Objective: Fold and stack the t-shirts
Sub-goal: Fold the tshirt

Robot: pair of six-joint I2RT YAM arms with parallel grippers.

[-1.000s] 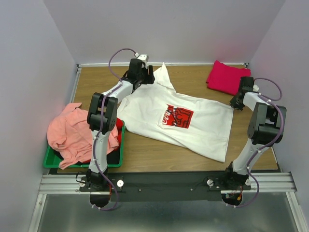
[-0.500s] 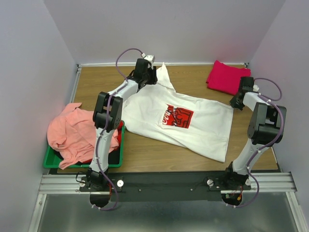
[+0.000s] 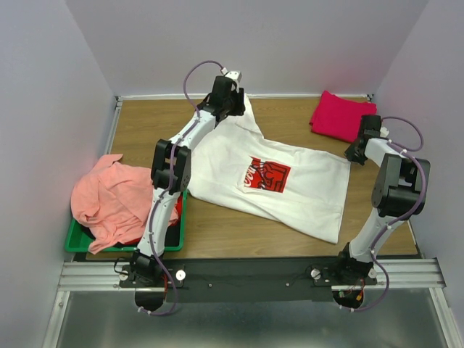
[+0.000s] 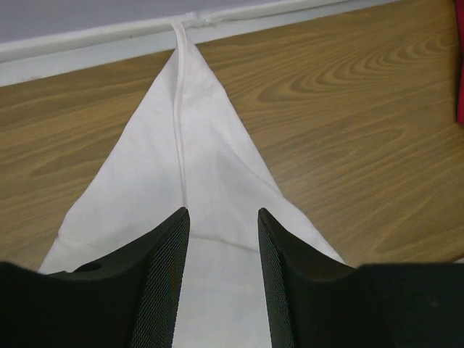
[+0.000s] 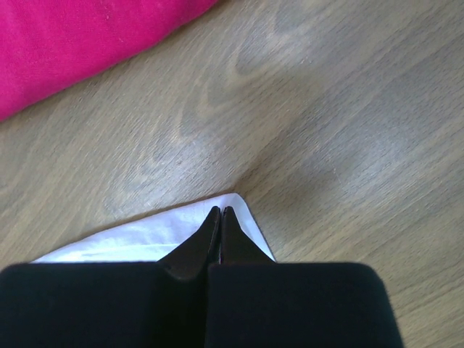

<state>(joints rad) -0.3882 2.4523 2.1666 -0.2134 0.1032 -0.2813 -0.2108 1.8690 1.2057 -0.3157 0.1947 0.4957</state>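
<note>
White tee (image 3: pixel 304 199) with the red chest print lies spread out mid-bench (image 3: pixel 145 123). The left gripper (image 4: pixel 221 221) sits over its pointed far end at 12 o'clock, fingers about half open, with cloth under the gap. The right gripper (image 5: pixel 220 214) at 3 o'clock is pressed together, pinching the tee's corner. The magenta-red tee (image 3: pixel 335 116) sits folded at 1 o'clock. The salmon-pink tee (image 3: pixel 109 199) is heaped over the green bin (image 3: pixel 174 239) at 8 o'clock.

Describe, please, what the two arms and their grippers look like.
Both the left arm and the right arm have white links joined by black joint housings, and a purple cable loops by each wrist. The left gripper has plain black fingers tapering to points; the right gripper has black fingers tapering to points.
</note>
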